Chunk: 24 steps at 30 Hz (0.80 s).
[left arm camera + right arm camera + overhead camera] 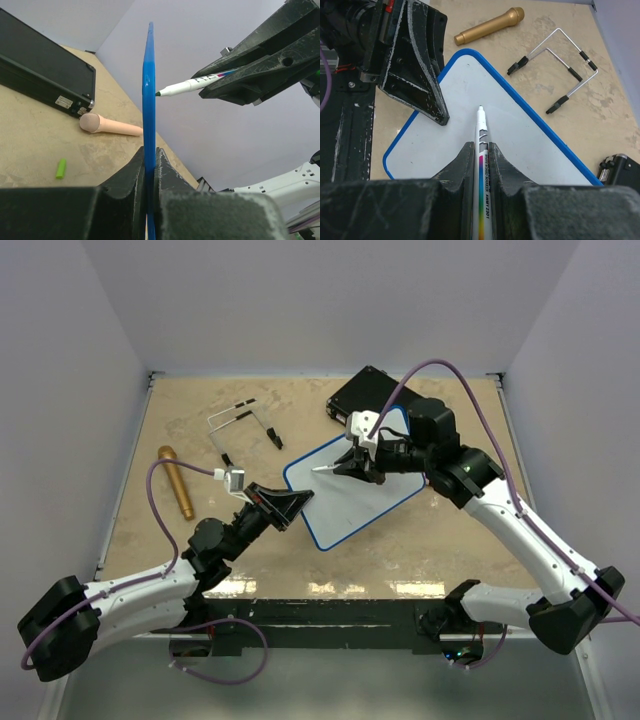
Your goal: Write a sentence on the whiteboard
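The whiteboard (365,495), white with a thin blue rim, is held up above mid-table. My left gripper (290,505) is shut on its left edge; the left wrist view shows that rim (148,90) edge-on between the fingers (131,175). My right gripper (352,465) is shut on a white marker (481,131) over the board (530,135). The marker's green tip (159,93) is very close to the white face; I cannot tell whether it touches. No sentence shows on the board.
A black case (358,395) lies behind the board's far corner. A gold microphone (176,482) lies at the left, and a wire stand (240,425) behind it. A small green cap (61,168) lies on the table by the board.
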Available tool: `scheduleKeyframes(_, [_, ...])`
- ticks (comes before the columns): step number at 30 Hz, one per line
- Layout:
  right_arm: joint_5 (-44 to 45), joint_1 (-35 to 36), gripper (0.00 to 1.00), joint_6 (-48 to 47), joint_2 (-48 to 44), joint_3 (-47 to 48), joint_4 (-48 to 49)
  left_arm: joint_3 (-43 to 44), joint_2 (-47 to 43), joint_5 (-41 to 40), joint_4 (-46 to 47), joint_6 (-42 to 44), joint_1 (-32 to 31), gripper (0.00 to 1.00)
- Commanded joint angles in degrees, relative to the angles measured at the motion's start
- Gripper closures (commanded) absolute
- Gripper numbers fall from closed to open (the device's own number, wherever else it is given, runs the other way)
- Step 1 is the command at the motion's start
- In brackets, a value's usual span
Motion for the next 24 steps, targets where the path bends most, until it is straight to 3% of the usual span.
scheduleKeyframes(1, [2.28,0.4,1.0,1.23,-0.15,-1.24,2.85,1.29,-0.73,0.38,11.95,-1.55,-0.27,1.0])
scheduleKeyframes(24, [4.13,0.31,1.0,-1.58,-2.44,-4.41,-0.31,1.47,-2.57,-1.29,10.19,-0.14,-0.36,1.0])
